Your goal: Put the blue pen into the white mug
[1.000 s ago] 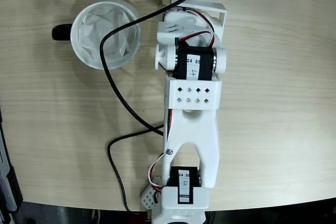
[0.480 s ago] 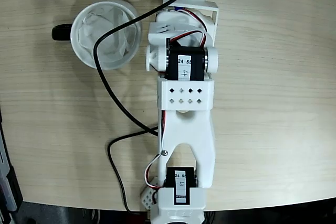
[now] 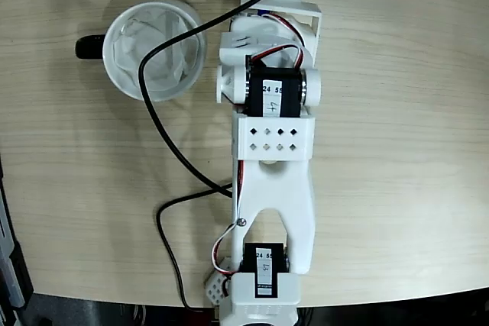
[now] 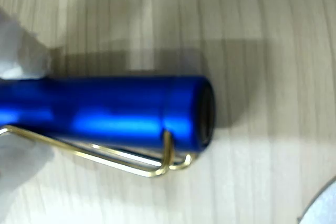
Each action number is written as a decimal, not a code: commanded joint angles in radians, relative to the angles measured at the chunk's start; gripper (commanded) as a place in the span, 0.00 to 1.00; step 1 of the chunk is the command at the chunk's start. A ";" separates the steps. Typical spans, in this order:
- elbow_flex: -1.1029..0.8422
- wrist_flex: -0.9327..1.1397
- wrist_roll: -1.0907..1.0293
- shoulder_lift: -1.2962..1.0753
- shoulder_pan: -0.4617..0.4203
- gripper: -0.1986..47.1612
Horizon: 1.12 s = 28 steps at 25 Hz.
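**Pen in the claw, mug off to the left**

In the wrist view the claw (image 4: 16,108) showed only as blurred white fingers (image 4: 21,59) at the left edge, above and below the blue pen (image 4: 121,111). They appeared closed on the barrel, holding the pen level with its capped end pointing right and its metal clip (image 4: 131,158) underneath. A soft shadow lay on the wooden table (image 4: 262,35) behind the pen, and I judged it to be still down at the surface rather than lifted clear. A pale curved edge at the bottom right corner of that view could not be identified with certainty.

In the fixed view the claw and pen were hidden beneath the white arm (image 3: 273,150), which ran up the middle of the picture. The white mug (image 3: 154,50) stood upright to the left of the arm's far end, its black handle (image 3: 90,47) pointing left and crumpled paper inside. A black cable (image 3: 164,124) crossed over the mug's right rim.

The step in hand looked like grasping the pen, before the lift. After the lift, the arm should swing left with the pen kept high enough to clear the rim, tip it nose-down over the centre of the opening, and let go only once the lower end was inside. The cable over the rim might snag the pen.
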 commanded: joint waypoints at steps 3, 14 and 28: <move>-0.031 0.005 -0.015 0.097 -0.012 0.04; -0.094 0.002 -0.015 0.222 -0.017 0.04; 0.097 -0.301 -0.023 0.509 -0.025 0.04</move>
